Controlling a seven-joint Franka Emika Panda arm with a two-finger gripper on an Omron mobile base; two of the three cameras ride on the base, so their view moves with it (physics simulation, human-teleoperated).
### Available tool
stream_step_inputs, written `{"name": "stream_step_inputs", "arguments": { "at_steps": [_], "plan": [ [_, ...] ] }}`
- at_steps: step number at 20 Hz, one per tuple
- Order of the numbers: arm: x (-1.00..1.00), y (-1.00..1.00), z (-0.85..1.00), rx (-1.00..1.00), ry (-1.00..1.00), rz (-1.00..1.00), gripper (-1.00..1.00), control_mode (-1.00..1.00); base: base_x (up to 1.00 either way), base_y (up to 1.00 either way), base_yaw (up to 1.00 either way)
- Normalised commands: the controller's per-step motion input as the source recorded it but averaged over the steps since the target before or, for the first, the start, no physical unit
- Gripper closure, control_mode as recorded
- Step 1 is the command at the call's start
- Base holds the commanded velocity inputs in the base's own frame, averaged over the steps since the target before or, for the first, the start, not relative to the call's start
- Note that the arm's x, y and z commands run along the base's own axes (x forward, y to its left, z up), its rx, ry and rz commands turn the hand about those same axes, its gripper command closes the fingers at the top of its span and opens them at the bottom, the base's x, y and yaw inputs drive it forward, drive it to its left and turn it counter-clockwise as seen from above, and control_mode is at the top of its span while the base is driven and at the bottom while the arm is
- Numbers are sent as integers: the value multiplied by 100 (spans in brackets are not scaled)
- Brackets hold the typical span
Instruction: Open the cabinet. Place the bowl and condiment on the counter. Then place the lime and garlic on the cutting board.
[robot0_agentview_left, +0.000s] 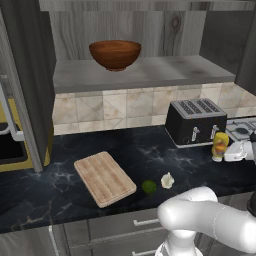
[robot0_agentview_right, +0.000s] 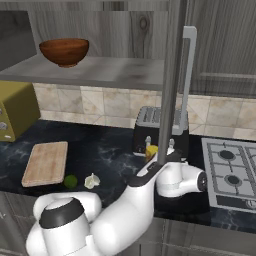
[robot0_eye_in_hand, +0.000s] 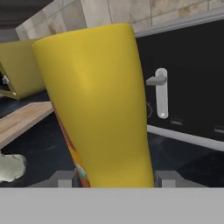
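Taking the toaster (robot0_agentview_left: 196, 122) as the landmark and reading from the left: the cutting board (robot0_agentview_left: 105, 178) lies on the black surface (robot0_agentview_left: 55, 170) well to the toaster's left. The lime (robot0_agentview_left: 149, 186) and the garlic (robot0_agentview_left: 167, 180) sit side by side between board and toaster, nearer the front edge. The bowl (robot0_agentview_left: 115, 54) stands on the shelf of the open cabinet (robot0_agentview_left: 145, 72), above and left of the toaster. The condiment (robot0_agentview_left: 220, 146) stands just in front of the toaster's right end, and the gripper (robot0_agentview_left: 231, 152) is clamped on it, a finger on each side.

The bottle looks down on the surface or close to it; I cannot tell whether its base touches. If the gripper lets go with the bottle tilted or off the surface, it could topple, and pulling back crookedly could drag it against the toaster.

The hand view shows the condiment (robot0_eye_in_hand: 98, 109) upright between the fingers, the toaster's lever right behind it and the garlic off to the left. The right base view shows the open cabinet door edge crossing in front of the arm, and the hand and arm hiding most of the bottle.
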Motion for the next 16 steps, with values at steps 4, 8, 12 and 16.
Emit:
{"name": "stream_step_inputs", "arguments": {
  "at_steps": [4,8,12,16],
  "plan": [
    [0,-8,-1,0,-3,3,100,-100,0,0,0],
    [0,-5,-10,0,-4,3,100,-100,0,0,0],
    [0,-1,-13,0,-2,3,100,-100,0,0,0],
    [0,0,-14,0,0,3,100,-100,0,0,0]
  ]
}}
